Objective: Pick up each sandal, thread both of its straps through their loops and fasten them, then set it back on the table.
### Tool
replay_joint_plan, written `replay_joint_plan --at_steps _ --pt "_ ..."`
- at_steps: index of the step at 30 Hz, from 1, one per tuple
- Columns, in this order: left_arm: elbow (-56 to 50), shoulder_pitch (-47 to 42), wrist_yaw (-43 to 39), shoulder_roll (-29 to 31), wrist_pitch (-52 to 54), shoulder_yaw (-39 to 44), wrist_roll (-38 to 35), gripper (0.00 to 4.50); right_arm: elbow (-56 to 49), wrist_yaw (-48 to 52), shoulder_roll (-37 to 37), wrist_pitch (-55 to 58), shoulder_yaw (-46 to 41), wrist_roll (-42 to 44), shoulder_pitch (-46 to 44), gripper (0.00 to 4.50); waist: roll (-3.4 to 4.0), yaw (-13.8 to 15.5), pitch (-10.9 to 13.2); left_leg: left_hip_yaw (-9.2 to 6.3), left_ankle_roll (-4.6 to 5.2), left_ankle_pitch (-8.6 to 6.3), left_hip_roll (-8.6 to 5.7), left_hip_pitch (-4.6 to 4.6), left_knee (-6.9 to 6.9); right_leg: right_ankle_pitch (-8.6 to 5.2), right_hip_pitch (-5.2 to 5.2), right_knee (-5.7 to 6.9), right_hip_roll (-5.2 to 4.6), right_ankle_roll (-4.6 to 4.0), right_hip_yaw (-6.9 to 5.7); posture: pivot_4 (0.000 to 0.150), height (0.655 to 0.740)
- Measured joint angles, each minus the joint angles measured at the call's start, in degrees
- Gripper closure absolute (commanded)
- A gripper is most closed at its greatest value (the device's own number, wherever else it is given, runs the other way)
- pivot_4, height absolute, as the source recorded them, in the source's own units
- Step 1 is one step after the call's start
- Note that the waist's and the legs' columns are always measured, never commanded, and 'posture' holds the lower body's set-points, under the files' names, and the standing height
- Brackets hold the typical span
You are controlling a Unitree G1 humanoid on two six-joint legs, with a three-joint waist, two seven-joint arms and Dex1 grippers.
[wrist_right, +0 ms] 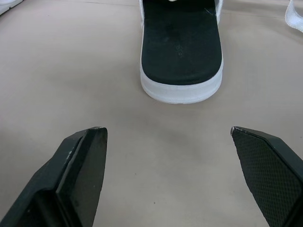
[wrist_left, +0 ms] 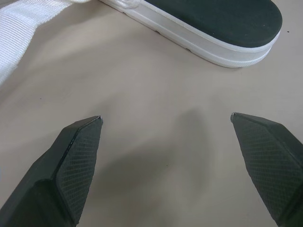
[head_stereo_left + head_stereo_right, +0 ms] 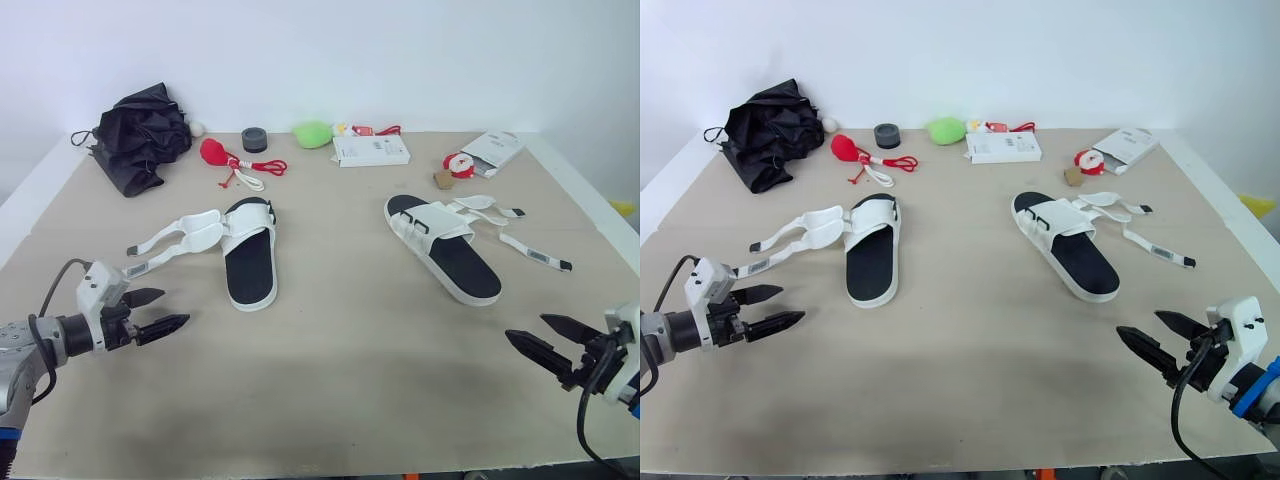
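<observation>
The beige table (image 3: 350,350) carries the left sandal (image 3: 248,262) just ahead of the left gripper (image 3: 176,308), the right sandal (image 3: 445,250) ahead of the right gripper (image 3: 525,327), and far beyond both a black umbrella (image 3: 140,135), black roll (image 3: 255,139) and white box (image 3: 372,151).

Two sandals lie on the bench (image 3: 330,390): the left sandal (image 3: 250,265) and the right sandal (image 3: 450,258). Each has two loose straps (image 3: 190,222), four in all. The far side holds one black umbrella (image 3: 140,135), one red pouch (image 3: 214,152), one dark roll (image 3: 255,140), one green lump (image 3: 313,133) and two white boxes, a flat box (image 3: 371,151) and an open box (image 3: 495,150). There are two grippers, the left gripper (image 3: 176,308) and the right gripper (image 3: 525,327).
</observation>
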Motion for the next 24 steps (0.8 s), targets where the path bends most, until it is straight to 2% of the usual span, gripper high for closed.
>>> replay_joint_plan --at_steps 9,18,24 --pt "1.3 -5.3 -0.5 -0.4 4.1 -0.4 -2.5 0.00 -0.3 -0.4 1.1 0.1 1.7 0.2 -1.7 0.02 0.00 0.0 0.0 0.00 0.01 0.07 0.00 0.00 0.00 0.05 0.00 0.01 0.02 0.02 0.00 0.150 0.7400" --pt "5.5 -7.9 -2.5 -1.6 -6.4 -3.8 2.7 0.00 -1.4 -0.5 1.2 1.2 1.9 1.0 -1.8 0.02 -0.01 0.0 0.0 0.01 0.01 0.08 0.00 -0.01 0.01 0.10 -0.01 0.01 0.02 -0.04 0.01 0.150 0.7400" --pt "5.4 -11.6 -2.9 -3.0 -12.2 -5.4 4.6 0.00 -3.7 -4.8 2.7 3.0 4.1 2.1 -7.6 0.02 -0.01 -0.1 0.0 0.06 0.02 0.15 0.00 0.00 0.01 0.20 -0.01 0.01 0.02 -0.01 0.05 0.150 0.7400"
